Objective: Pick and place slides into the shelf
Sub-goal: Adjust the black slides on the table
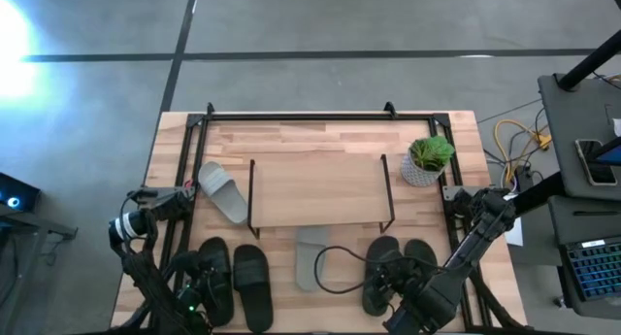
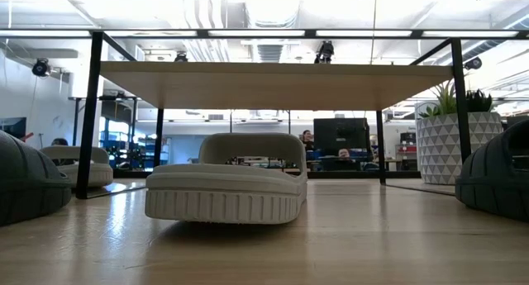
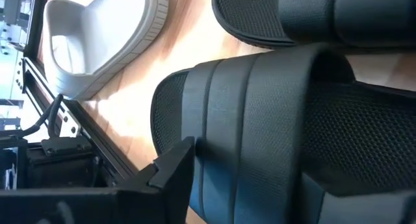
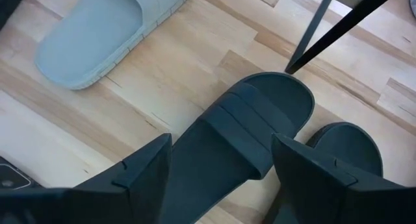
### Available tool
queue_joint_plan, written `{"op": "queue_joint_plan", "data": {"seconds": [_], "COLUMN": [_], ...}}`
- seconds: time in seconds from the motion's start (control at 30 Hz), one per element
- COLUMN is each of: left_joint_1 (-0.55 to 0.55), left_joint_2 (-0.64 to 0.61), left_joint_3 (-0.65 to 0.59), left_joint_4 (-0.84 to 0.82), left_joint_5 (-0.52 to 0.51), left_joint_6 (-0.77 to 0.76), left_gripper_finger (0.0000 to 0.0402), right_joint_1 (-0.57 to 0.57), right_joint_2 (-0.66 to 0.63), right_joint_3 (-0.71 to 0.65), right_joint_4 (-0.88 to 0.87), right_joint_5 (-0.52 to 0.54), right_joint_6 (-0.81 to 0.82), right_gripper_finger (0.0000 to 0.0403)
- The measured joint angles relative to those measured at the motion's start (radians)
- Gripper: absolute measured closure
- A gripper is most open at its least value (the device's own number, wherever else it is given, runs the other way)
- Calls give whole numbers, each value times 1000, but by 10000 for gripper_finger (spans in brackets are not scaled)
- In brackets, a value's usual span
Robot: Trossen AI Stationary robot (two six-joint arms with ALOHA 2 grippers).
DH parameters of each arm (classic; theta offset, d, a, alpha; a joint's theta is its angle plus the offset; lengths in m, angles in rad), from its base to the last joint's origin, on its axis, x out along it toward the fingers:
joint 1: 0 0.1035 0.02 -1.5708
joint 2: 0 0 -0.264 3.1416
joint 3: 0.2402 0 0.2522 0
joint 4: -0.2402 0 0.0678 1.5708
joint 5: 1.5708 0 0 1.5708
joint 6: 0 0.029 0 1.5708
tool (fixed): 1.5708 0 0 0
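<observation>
The shelf (image 1: 315, 187) stands mid-table, its light-wood top on thin black legs. One grey slide (image 1: 222, 193) lies on the table by the shelf's left leg. The other grey slide (image 1: 310, 257) lies at the shelf's near edge and fills the low view (image 2: 227, 186). A black pair (image 1: 250, 284) lies near-left, another black pair (image 1: 419, 262) near-right. My left gripper (image 1: 202, 280) is low over the leftmost black slide (image 3: 260, 120), open, its fingers astride the strap. My right gripper (image 4: 224, 169) hovers open above a black slide (image 4: 240, 139) of the right pair. My left gripper has one finger (image 3: 170, 171) by the toe side of the black slide's strap (image 3: 247, 100) and the other by its heel side. It comes from the slide's side, and the slide lies flat on the table. Whether the fingers touch the strap I cannot tell.
A potted plant (image 1: 427, 160) stands at the shelf's right end. A black cable loop (image 1: 335, 267) lies between the near grey slide and the right black pair. A black metal frame (image 1: 291, 115) runs along the table's far and side edges. Bare wood shows under the shelf.
</observation>
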Motion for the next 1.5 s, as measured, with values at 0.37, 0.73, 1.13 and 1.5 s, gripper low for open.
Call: {"op": "queue_joint_plan", "data": {"seconds": [0.37,0.73,1.13,1.5], "left_joint_1": [-33,-27,-39,-54], "left_joint_2": [-63,-184,-198,-235], "left_joint_3": [43,-97,-83,-24], "left_joint_4": [40,148,169,118], "left_joint_5": [10,26,105,144], "left_joint_6": [26,-68,204,185], "left_gripper_finger": [286,268,224,224], "right_joint_1": [0,0,0,0], "right_joint_2": [0,0,1,1], "right_joint_3": [0,0,0,0], "right_joint_4": [-1,-3,-1,0], "right_joint_5": [0,6,2,6], "right_joint_6": [17,19,18,26], "right_gripper_finger": [153,154,154,154]}}
